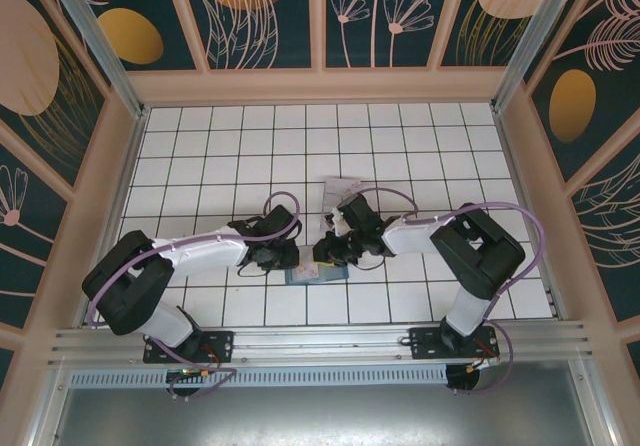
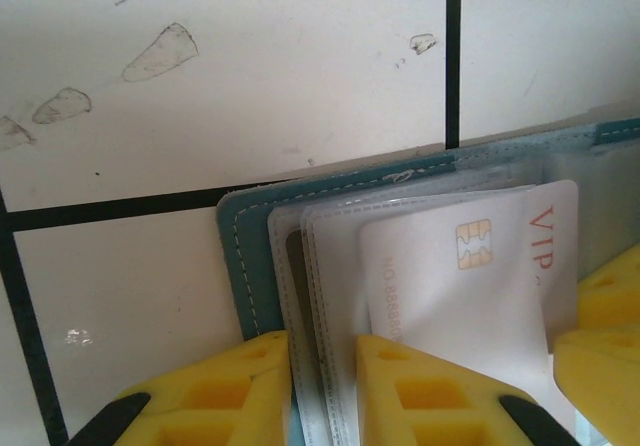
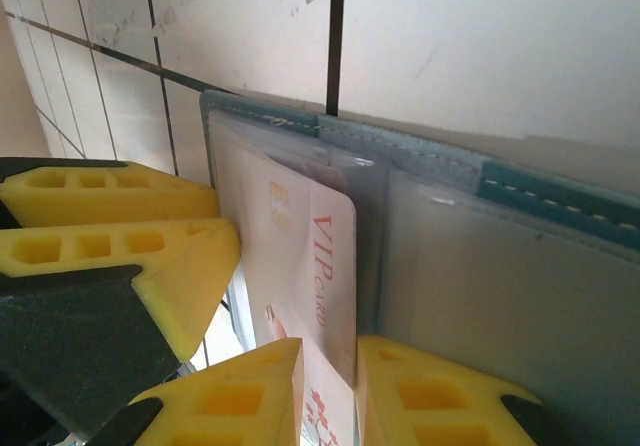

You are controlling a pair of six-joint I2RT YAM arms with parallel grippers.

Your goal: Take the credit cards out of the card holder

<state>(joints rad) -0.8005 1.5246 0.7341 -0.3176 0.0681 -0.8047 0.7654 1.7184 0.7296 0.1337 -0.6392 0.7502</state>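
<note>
Card holder [image 2: 240, 256] pinched by left gripper [image 2: 322, 354] | right gripper [image 3: 330, 354] straddles white card [image 2: 450, 276], grip unclear | clear tray [image 1: 342, 192] behind

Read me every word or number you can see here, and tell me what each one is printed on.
"VIP CARD": red letters on the white card, seen from the right wrist; the left wrist view shows "VIP" alone.
"NO.8888": small grey print on the same card; further digits are hidden.
Red marks at that card's lower end: too blurred to read.
The wallet: no readable print.
</note>
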